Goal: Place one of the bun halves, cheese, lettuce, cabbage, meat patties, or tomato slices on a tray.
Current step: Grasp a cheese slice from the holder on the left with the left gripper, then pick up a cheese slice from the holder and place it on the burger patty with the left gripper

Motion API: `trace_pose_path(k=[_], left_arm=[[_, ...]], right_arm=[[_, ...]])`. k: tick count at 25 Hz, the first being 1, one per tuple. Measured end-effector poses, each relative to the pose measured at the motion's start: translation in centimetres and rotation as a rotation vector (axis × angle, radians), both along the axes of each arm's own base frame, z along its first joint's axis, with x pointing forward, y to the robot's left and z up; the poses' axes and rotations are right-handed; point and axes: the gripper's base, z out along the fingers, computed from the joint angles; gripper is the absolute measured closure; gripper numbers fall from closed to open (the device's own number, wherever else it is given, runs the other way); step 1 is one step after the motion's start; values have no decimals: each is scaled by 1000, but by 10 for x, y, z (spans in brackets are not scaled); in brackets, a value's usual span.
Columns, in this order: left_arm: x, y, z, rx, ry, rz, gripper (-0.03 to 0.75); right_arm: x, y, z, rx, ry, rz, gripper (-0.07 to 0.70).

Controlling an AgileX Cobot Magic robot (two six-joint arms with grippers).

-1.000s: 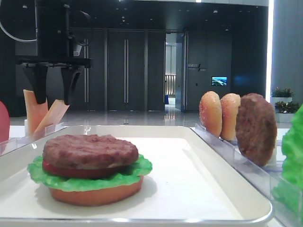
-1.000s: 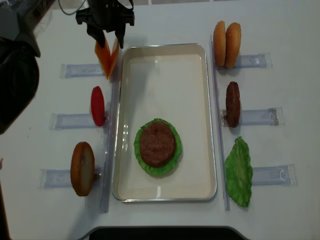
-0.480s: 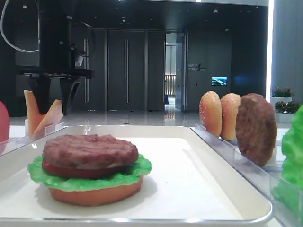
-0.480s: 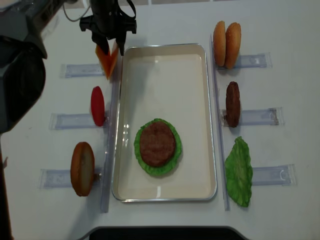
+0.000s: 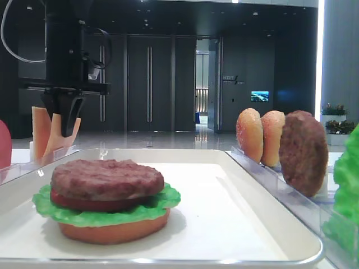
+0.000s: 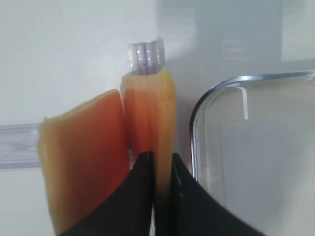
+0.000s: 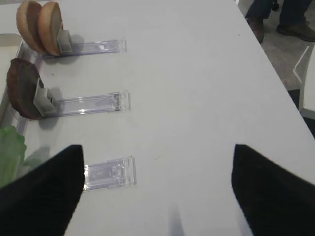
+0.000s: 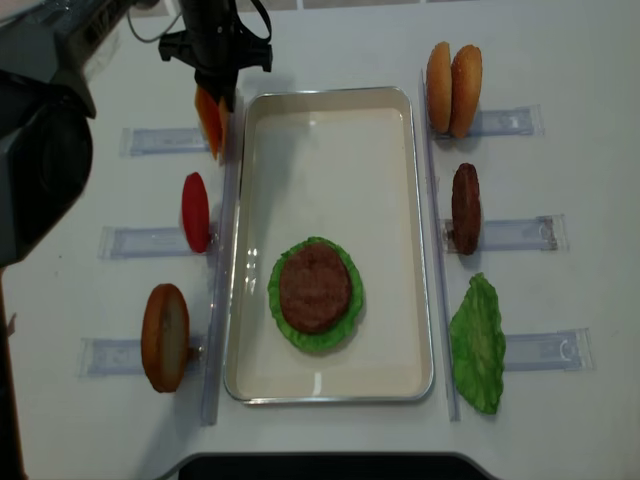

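At the far left corner of the cream-white rectangular tray, just outside its rim, I have the left gripper pinched together on the nearer of two thin pale orange cheese slices standing upright in a clear plastic holder rack. From the left wrist view the dark fingers squeeze the slice's lower edge, and the second slice leans beside it, touching near the top. From overhead the black arm comes straight down over that rack.

On the tray sits a part-built burger: an orange bun base, ruffled green lettuce, a red tomato slice and a rough brown meat patty on top, placed toward the near half of the tray.

On the white worktop left of the tray, a red tomato slice and a round bun half stand in their own racks. Right of the tray, two speckled bun halves stand side by side, then a brown patty, then a green lettuce leaf.

The right gripper hovers over the worktop near the right-hand racks, its two dark fingers spread wide apart with nothing between them.
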Motion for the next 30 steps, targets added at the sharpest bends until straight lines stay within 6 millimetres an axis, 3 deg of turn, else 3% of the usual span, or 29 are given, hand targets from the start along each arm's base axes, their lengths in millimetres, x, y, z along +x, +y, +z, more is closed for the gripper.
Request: trace_pose_path(k=[6,14,19,24,30], left_arm=[[-2,0,12,-16,-22,-1,680],[-23,-5,82,-180,-126,-18,679],[-41,-18,109,-331,-131,-92,679],[-78,-31,115,-455,-51,-191,679],[-133,-34,98,-580,-15,-235,679]], right_arm=[[0,0,0,0,0,0,54],[0,0,0,0,0,0,54],[0,0,0,0,0,0,54],[0,0,0,0,0,0,54],[0,0,0,0,0,0,54]])
